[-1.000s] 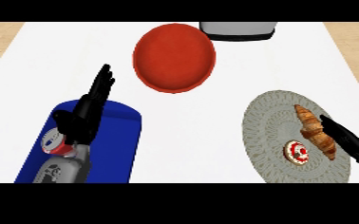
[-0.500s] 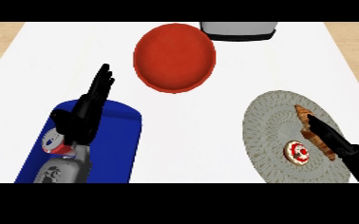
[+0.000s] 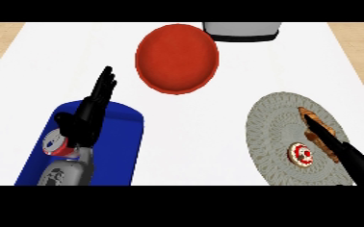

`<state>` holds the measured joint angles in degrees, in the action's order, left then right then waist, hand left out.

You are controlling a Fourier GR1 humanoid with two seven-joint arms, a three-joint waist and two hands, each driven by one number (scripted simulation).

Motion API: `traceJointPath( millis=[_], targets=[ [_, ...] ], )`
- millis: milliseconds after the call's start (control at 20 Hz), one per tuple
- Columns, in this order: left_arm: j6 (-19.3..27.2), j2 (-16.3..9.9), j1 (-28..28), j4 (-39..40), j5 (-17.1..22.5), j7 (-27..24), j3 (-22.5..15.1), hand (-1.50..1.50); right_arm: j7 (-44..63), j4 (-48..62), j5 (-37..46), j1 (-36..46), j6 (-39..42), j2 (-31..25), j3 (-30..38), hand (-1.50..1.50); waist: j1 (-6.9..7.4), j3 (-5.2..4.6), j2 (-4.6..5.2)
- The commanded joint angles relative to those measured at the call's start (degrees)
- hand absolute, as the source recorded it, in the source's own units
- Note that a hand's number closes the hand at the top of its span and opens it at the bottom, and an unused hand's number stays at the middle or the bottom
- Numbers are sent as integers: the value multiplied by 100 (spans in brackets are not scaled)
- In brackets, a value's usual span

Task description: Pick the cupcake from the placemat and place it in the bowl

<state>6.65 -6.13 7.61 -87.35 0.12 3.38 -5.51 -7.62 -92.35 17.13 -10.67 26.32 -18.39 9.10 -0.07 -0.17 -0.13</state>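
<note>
White counter, right hand (image 3: 334, 144) nearer cupcake (image 3: 301, 154) (left hand (image 3: 91, 110) unmoved)

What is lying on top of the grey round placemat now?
On the grey placemat lie a small cupcake with red and white top and a brown croissant. The right hand reaches over the croissant and covers part of it; the mat's lower right edge is hidden too.
</note>
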Motion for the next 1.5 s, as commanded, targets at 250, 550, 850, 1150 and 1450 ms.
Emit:
traceJointPath(
  millis=[250, 550, 850, 1150, 1450],
  targets=[
    [62, 316, -90, 373, -272, -476, -60, 0, -171, 569, 570, 341, -79, 233, -300, -150, -1, 16, 15],
    [-90, 142, -128, -248, -130, 116, 34, 0, -1537, 552, 1440, 38, -242, -263, -794, 150, 3, 18, 8],
    [-219, 92, -85, -155, -118, 42, 75, 0, -500, 147, 1743, 559, -341, 1106, -1944, 150, 83, 5, 9],
    [-124, 370, 223, -17, -221, 157, -178, 0, 777, 493, 1388, 1664, -1208, 1814, -4159, 150, 392, 17, 55],
    [-232, 168, 143, -20, -213, 48, -40, 0, 1200, 382, 143, 2428, -3241, 1833, -5711, 150, 281, 23, 28]
  ],
)
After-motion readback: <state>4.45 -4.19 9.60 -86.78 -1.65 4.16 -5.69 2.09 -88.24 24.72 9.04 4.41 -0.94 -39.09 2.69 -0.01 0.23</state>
